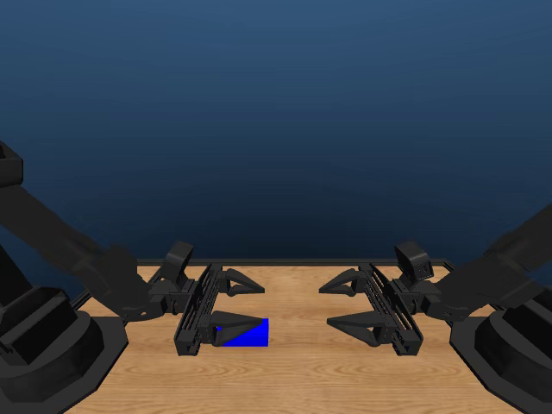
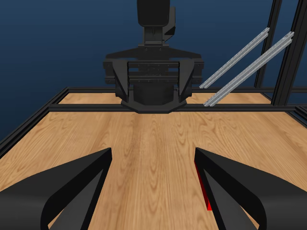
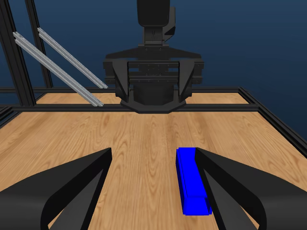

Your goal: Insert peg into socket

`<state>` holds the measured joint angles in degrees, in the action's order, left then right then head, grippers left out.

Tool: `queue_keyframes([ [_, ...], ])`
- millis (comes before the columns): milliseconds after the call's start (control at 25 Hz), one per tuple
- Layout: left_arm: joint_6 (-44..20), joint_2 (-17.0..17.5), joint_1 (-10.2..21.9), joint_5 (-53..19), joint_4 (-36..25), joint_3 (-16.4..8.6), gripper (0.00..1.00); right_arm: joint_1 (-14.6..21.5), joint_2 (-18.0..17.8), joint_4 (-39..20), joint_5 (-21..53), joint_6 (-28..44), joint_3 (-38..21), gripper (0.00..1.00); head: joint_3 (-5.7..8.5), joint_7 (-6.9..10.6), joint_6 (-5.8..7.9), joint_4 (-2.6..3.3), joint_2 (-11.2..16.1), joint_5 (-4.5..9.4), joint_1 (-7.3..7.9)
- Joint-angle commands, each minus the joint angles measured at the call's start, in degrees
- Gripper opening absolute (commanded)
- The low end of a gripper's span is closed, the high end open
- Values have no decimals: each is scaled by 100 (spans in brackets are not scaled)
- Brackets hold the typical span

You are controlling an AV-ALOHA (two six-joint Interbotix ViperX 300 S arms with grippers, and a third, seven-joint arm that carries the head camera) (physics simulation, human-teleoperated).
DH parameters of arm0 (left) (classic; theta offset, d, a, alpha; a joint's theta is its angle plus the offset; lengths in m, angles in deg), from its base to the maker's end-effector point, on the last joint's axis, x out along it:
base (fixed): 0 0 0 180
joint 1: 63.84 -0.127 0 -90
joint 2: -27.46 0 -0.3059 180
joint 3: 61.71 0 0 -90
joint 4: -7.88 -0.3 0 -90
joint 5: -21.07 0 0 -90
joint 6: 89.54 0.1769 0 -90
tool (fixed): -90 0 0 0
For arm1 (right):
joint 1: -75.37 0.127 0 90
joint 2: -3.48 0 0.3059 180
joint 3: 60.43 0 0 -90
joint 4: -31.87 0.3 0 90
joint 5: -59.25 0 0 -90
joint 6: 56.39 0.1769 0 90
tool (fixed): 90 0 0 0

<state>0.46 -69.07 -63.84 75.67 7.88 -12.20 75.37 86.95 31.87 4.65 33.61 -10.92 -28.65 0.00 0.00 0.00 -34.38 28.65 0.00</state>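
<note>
The socket (image 1: 250,335) is a bright blue block lying flat on the wooden table; my right gripper's near finger covers part of it in the head view. In the right wrist view the socket (image 3: 192,187) lies lengthwise beside one jaw of my right gripper (image 3: 153,151). Only a thin red sliver of the peg (image 2: 203,189) shows, at the edge of one jaw in the left wrist view; it does not show in the head view. My left gripper (image 1: 261,304) and right gripper (image 1: 325,306) face each other above the table, both open and holding nothing.
A black frame (image 2: 158,108) borders the table. Two silver rails (image 2: 244,62) lean across one corner. The arm bases (image 1: 43,345) stand at the near left and near right (image 1: 509,354). Bare wood (image 1: 297,302) lies between the two grippers.
</note>
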Motion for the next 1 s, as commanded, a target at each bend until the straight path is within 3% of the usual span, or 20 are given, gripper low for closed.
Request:
queue_keyframes([
  [40, -272, -44, 179, 840, 301, -100, 100, 317, 266, 700, 650, 137, -34, 100, 395, -10, -67, -16, 59, 1162, 7],
  [240, -495, -311, 97, 963, 283, -91, 100, 315, 299, 920, 733, 204, -2, 100, 535, -65, -94, -7, 294, 1168, -60],
  [520, -490, -549, -590, -1248, 756, -155, 100, 341, 423, 897, 979, 138, 38, 100, 852, -151, -205, -10, 974, 1038, -181],
  [720, -731, -909, -1058, -1915, 510, -188, 100, 445, 668, 927, 1209, -37, 30, 100, 1228, -37, -352, -43, 1624, 942, -180],
  [880, -1060, -1323, -1243, -2236, 136, -204, 100, 589, 736, 1081, 1360, -79, 46, 100, 1511, 117, -454, -64, 2047, 990, -167],
  [1000, -1671, -1673, -1246, -2052, -312, -125, 100, 670, 676, 1255, 1450, 10, 135, 100, 1655, 240, -522, -78, 2238, 1049, -154],
])
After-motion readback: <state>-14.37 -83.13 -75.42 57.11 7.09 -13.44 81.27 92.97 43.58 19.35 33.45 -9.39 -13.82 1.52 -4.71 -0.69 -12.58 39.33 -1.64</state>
